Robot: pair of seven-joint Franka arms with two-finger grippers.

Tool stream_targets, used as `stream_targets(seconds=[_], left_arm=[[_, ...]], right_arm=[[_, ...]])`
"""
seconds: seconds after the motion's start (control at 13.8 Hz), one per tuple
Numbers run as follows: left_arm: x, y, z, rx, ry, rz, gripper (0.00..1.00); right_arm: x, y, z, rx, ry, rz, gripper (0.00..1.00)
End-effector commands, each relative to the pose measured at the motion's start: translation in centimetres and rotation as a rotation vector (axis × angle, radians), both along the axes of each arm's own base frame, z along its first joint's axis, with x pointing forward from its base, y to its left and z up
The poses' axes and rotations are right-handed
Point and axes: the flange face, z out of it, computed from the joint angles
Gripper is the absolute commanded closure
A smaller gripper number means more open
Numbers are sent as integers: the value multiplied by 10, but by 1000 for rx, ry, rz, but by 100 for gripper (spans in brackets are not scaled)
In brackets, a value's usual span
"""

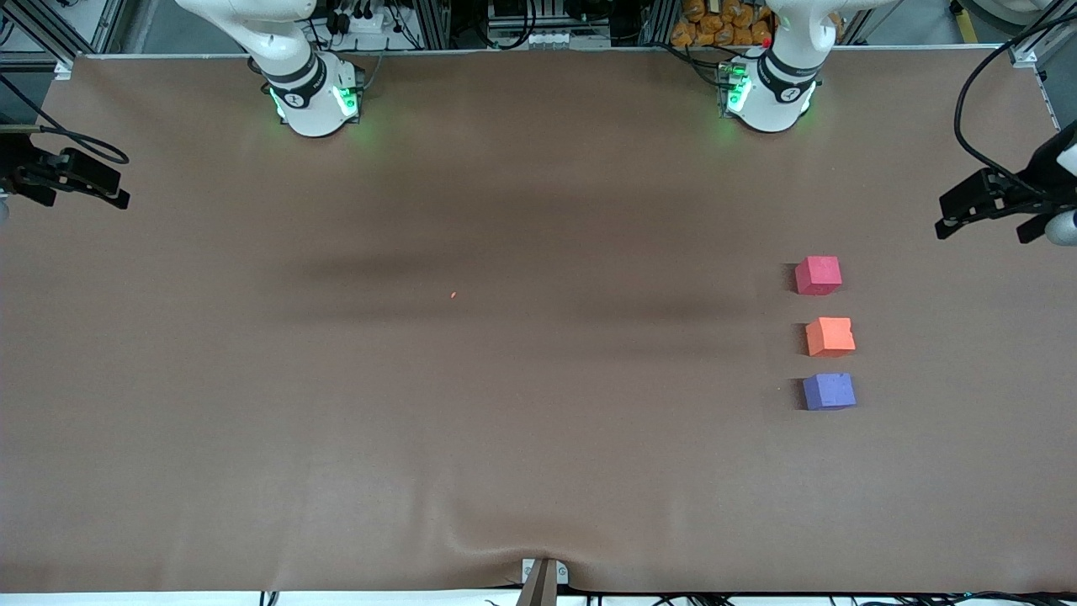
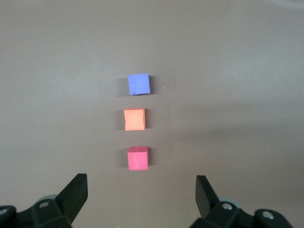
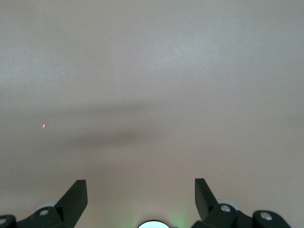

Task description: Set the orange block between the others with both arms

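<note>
Toward the left arm's end of the table (image 1: 505, 471), the orange block (image 1: 830, 337) sits between the pinkish-red cube (image 1: 818, 275) and the purple-blue cube (image 1: 829, 391). Above them the left gripper (image 2: 141, 190) hangs open and empty; the right gripper (image 3: 141, 190), also open, hangs over bare cloth.

The orange block (image 1: 830, 336) sits between the two other blocks (image 1: 818, 275) toward the left arm's end.

Narrow gaps between pink cube (image 1: 818, 275), orange block (image 1: 830, 337), purple cube (image 1: 829, 391)
</note>
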Motion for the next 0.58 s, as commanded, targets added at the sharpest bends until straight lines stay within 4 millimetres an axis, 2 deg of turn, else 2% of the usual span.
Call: stream_targets(seconds=[0.0, 0.07, 0.51], left_arm=[[-29, -7, -1, -9, 18, -3, 0], [-33, -13, -1, -6, 19, -13, 0], [-35, -9, 5, -8, 22, -14, 0]], right_arm=[[-1, 1, 2, 17, -2, 11, 0], [-1, 1, 1, 17, 0, 11, 0], [-1, 1, 2, 17, -3, 11, 0]])
